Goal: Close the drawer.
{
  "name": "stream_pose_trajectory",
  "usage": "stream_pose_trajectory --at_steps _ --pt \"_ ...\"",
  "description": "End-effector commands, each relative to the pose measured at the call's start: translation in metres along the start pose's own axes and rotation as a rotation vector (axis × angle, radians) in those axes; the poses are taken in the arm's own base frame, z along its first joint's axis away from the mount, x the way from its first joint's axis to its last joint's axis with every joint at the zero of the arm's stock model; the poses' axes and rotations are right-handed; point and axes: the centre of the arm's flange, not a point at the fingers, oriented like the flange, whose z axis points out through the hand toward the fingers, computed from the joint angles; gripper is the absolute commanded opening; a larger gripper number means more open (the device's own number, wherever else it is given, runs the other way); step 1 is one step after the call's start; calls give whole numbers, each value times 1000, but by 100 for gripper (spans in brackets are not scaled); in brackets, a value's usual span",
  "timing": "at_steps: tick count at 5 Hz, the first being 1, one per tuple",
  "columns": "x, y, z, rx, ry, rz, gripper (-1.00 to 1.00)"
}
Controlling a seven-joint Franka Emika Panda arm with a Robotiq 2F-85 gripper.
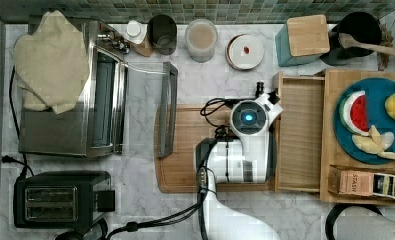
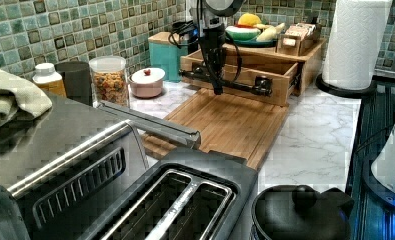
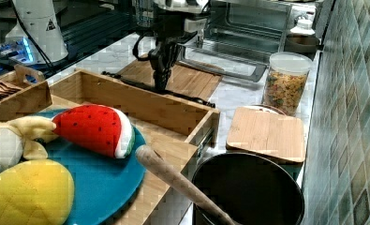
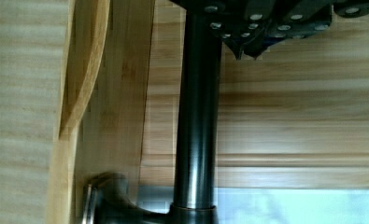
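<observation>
- The drawer (image 1: 299, 134) stood pulled out of its bamboo box (image 1: 335, 175) over the marble counter (image 1: 140, 200), its front edge reaching the cutting board (image 1: 185, 150); in the top view the open tray lay just to the right of the arm.
- It looked stiff and light: a shallow, wide tray of pale striped bamboo with a thin raised rim, nothing visible inside it, likely to slide on its runners with a modest push (runner friction could not be judged).
- The natural contact point was the dark bar handle (image 4: 197, 140), a smooth metal rod on curved end mounts running along the front panel; being round and glossy, it probably suited a flat push better than a pinch, best near its middle so the tray would not rack sideways.
- The gripper (image 2: 217, 90) hung at that bar, fingers pointing down against the drawer front in the left view; they were pressed together.
- On top of the box sat a blue plate (image 1: 380, 145) of toy fruit.
</observation>
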Motion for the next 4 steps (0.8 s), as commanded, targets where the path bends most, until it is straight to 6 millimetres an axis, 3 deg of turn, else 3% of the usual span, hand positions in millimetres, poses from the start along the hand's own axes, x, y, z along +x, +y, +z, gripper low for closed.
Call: stream_pose_trajectory --at_steps 1,2,3,4 --pt "-42 246 -26 -83 123 276 -100" --pt "-43 284 -20 -98 134 264 -100" --pt "-40 302 -16 -86 130 248 -100" --pt "-33 305 -28 -99 79 286 -100"
